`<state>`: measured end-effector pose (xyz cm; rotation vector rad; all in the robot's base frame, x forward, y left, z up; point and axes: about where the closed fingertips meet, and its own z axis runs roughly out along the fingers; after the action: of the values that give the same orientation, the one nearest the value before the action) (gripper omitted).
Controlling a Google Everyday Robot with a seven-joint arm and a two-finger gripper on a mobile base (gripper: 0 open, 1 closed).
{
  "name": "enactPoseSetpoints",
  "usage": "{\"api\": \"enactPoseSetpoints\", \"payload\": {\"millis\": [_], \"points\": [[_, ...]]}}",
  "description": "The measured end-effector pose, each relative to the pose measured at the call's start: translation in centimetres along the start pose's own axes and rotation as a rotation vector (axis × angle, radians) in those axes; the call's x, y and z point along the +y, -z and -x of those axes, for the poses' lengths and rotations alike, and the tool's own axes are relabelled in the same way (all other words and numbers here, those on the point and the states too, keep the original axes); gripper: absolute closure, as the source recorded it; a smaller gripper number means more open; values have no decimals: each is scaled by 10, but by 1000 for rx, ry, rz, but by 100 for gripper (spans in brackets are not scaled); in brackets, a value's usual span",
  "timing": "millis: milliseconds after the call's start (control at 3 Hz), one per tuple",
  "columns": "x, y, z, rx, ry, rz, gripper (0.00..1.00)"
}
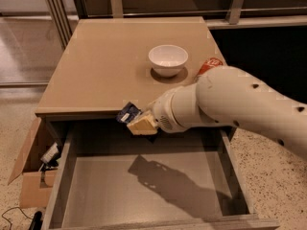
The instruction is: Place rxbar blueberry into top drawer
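Observation:
The rxbar blueberry (pixel 127 113), a small dark navy wrapper with white text, is held in my gripper (pixel 139 122), whose tan fingers are shut on it. The gripper hangs just past the tan cabinet's front edge, over the back left part of the open top drawer (pixel 144 186). The drawer is pulled out wide, with a grey-beige bottom and light wood-grey sides. My white arm (pixel 230 104) reaches in from the right and casts a shadow on the drawer bottom.
A white bowl (pixel 168 59) stands on the tan cabinet top (pixel 105 66). An orange-red soda can (pixel 209 64) lies behind my arm, mostly hidden. A cardboard box (pixel 29 171) sits on the floor at the left of the drawer.

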<state>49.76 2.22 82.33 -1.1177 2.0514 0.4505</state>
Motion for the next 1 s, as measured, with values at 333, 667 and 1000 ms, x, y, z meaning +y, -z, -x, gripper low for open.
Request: {"api": "enactPoseSetpoints", "payload": {"millis": [333, 667, 1000], "points": [[10, 5, -39, -25, -77, -12, 100], [10, 2, -38, -27, -76, -5, 100], [12, -9, -66, -40, -128, 15, 100]]}}
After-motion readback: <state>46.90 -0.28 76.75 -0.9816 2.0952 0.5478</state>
